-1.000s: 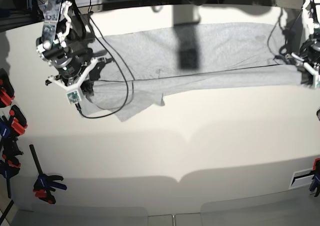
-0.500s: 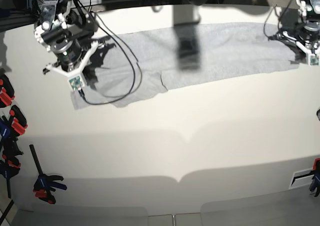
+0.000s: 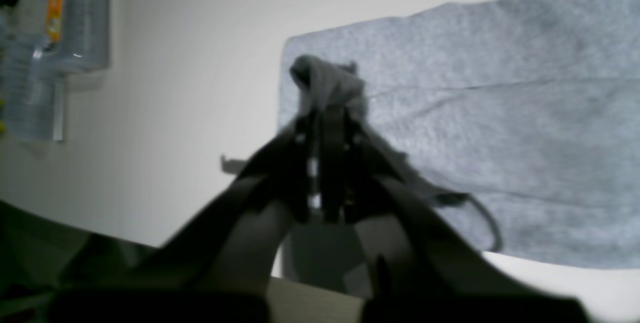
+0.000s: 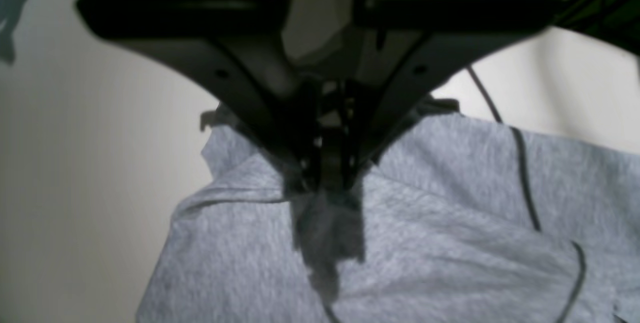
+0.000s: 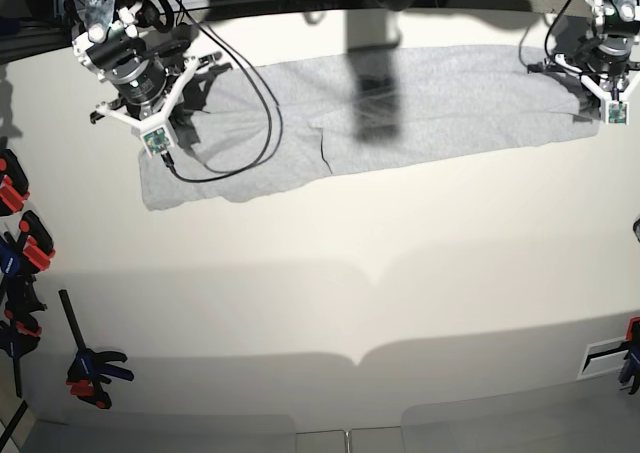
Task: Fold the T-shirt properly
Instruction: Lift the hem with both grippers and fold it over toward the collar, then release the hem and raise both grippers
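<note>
Both claws, left (image 5: 592, 116) and right (image 5: 172, 125), are pinching opposite ends of the grey T-shirt (image 5: 440, 98), which is lying along the bench (image 5: 330, 273). They're presumably gripping wide apart to keep the fold straight.

1. White table (image 5: 400, 273): spans the base view beneath all items.
2. Red-and-blue clamps (image 5: 36, 243): grouped at nine o'clock, left edge.
3. Single bar clamp (image 5: 92, 365): apart from that group, at eight o'clock.
4. Clear plastic container (image 3: 86, 18): orange label (image 3: 55, 0), ten o'clock in left wrist view.
</note>
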Motion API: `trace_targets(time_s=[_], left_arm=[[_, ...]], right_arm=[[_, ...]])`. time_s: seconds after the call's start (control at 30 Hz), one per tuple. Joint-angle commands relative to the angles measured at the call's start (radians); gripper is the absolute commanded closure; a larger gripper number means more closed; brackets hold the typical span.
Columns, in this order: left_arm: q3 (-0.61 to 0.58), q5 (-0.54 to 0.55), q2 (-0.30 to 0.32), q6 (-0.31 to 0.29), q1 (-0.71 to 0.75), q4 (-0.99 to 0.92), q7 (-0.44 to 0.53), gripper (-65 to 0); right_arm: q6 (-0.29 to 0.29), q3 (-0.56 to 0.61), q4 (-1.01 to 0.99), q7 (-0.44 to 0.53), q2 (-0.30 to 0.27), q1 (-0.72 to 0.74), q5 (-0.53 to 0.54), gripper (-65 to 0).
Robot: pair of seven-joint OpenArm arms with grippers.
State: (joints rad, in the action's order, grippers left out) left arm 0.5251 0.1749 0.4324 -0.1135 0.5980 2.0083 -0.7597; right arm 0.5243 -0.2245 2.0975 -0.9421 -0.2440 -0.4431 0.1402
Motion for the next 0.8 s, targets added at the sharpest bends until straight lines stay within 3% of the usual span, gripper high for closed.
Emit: trace_targets(time_s=[0.0, 0.1, 0.4, 0.57, 0.7, 0.77], left_arm=[[0.012, -0.034, 0.014, 0.005, 0.006, 0.013, 0.019, 0.0], [0.012, -0.053, 0.014, 0.005, 0.022, 0.013, 0.019, 0.0], [0.012, -0.017, 0.013, 0.005, 0.065, 0.013, 0.056, 0.0], [0.012, -0.017, 0.014, 0.005, 0.070, 0.013, 0.047, 0.0], [0.012, -0.017, 0.014, 0.005, 0.070, 0.013, 0.019, -0.6], [0.012, -0.017, 0.014, 0.005, 0.070, 0.013, 0.016, -8.9]], right_arm=[[-0.009, -0.005, 0.022, 0.007, -0.008, 0.001, -0.025, 0.0], [-0.044, -0.005, 0.022, -0.012, -0.008, -0.011, -0.089, 0.0], [-0.047, -0.004, 0.022, -0.006, 0.000, -0.026, -0.051, 0.0], [-0.047, -0.004, 0.022, -0.073, 0.003, -0.026, -0.050, 0.0], [-0.050, -0.005, 0.022, -0.092, 0.003, -0.026, -0.051, -14.6], [-0.067, -0.005, 0.022, -0.091, 0.003, -0.026, -0.051, -17.8]])
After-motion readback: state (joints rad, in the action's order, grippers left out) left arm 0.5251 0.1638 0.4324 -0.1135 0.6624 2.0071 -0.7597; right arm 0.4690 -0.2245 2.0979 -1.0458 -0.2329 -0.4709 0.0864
